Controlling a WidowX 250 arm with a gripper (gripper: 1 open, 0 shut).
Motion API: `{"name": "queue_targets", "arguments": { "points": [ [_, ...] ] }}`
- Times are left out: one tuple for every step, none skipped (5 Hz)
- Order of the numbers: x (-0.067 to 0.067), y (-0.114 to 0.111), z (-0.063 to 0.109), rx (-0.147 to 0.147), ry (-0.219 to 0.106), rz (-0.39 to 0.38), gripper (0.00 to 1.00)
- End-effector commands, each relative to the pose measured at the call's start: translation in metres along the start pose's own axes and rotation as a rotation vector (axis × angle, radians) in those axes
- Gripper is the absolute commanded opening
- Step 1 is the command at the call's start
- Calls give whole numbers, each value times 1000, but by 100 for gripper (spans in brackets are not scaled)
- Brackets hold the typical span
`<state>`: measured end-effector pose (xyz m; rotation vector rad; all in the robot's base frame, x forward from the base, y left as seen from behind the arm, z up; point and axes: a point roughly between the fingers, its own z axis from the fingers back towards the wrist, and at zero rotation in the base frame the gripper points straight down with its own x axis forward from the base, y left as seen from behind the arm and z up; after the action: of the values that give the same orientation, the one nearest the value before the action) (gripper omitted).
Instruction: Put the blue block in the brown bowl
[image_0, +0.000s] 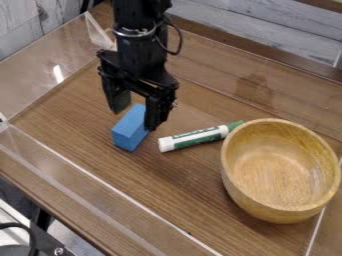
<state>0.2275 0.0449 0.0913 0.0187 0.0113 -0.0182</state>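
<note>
A small bright-blue rectangular block (128, 128) is lying left of a white-and-green marker pen (199, 136) and a light-brown grained wooden bowl (279, 170); the dark wood-grain desk (80, 150) is showing streaks.
</note>
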Motion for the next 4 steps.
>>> {"name": "queue_targets", "arguments": {
  "points": [
    [3, 3, 3, 3, -27, 1, 100],
    [2, 4, 0, -4, -24, -5, 100],
    [1, 5, -3, -11, -21, -12, 100],
    [0, 6, -6, -18, -20, -18, 100]
  ]
}}
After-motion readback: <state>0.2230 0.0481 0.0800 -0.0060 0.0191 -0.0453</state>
